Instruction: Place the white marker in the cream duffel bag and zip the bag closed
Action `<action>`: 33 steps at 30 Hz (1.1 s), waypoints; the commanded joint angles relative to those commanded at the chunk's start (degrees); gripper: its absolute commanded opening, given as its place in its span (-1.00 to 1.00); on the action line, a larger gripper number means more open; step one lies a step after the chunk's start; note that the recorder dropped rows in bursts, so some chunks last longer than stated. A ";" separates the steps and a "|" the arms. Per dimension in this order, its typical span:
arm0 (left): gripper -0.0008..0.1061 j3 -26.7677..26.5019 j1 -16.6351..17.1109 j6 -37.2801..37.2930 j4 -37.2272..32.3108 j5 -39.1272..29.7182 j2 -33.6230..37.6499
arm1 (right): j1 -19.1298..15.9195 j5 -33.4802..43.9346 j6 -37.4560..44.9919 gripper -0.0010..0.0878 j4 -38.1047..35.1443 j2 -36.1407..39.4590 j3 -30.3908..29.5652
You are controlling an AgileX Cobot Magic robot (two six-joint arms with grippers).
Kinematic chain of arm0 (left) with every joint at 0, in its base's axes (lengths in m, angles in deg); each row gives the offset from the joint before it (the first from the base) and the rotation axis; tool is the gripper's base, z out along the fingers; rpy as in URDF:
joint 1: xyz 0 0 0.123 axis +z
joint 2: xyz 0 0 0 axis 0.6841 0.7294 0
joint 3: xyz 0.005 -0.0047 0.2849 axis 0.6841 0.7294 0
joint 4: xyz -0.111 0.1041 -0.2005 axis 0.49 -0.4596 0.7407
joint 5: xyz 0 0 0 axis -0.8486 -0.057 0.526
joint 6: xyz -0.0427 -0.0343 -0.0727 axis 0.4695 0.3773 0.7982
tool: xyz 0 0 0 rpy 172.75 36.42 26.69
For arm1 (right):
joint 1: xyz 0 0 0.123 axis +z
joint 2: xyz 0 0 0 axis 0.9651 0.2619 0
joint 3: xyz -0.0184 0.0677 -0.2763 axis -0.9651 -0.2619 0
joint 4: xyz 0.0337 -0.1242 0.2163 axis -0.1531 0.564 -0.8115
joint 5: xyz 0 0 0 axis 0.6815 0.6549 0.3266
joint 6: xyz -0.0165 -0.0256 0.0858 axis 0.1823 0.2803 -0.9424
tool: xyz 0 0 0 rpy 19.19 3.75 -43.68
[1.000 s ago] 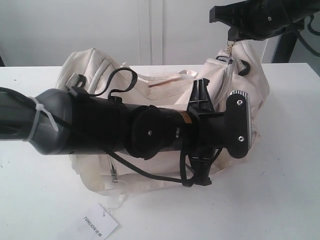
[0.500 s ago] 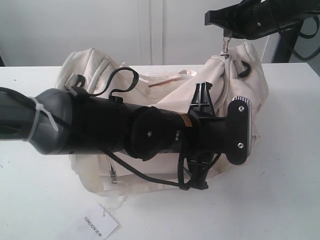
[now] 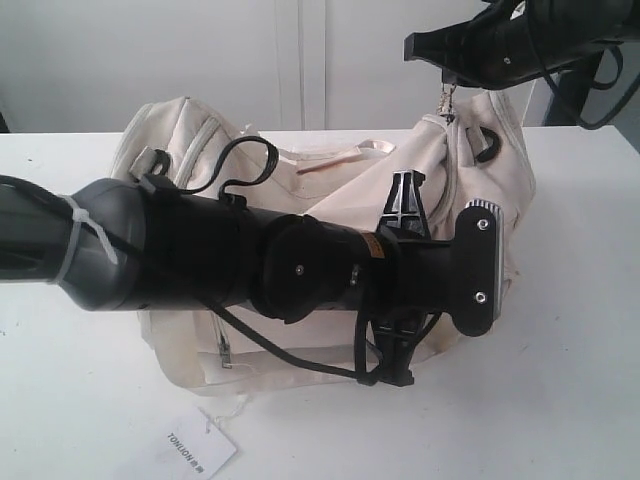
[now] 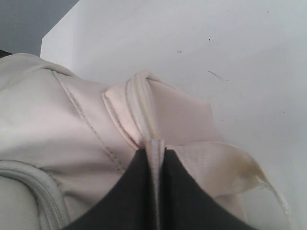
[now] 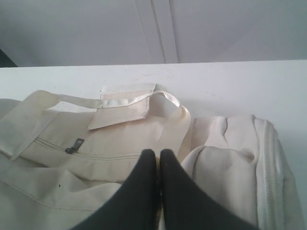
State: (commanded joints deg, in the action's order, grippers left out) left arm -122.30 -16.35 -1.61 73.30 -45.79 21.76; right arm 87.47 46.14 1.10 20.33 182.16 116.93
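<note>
At the near left, the white TONLION tag is lying on the table, in front of the cream duffel bag, which is slumping across the middle. The white marker is not showing in any view; it may already be inside. The left gripper is reaching across the bag, its jaws clamping a fold of cream webbing. At the far right end, the right gripper is pressing its jaws together, apparently on the gold zipper pull dangling just beneath it. The zipping step is under way. To do it well, the left grip should be anchoring the fabric taut while the right is drawing the pull steadily along the track, without lifting the bag.
</note>
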 joint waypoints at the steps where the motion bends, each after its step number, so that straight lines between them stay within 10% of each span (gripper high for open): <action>1: -0.99 0.00 0.00 0.12 0.00 -0.01 0.00 | 0.00 0.87 0.00 -0.98 -0.82 0.00 0.00; 20: -0.99 0.00 0.00 0.24 0.00 -0.01 0.00 | 0.00 11.43 0.00 -0.98 -10.31 -0.56 0.00; 33: -0.99 0.00 0.00 0.24 0.00 -0.01 0.00 | 0.00 17.16 20.53 -0.98 -16.72 0.22 0.00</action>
State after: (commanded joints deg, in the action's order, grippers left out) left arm -122.30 -16.35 -1.37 73.30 -45.80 21.76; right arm 87.47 63.31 21.63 3.61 182.38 116.93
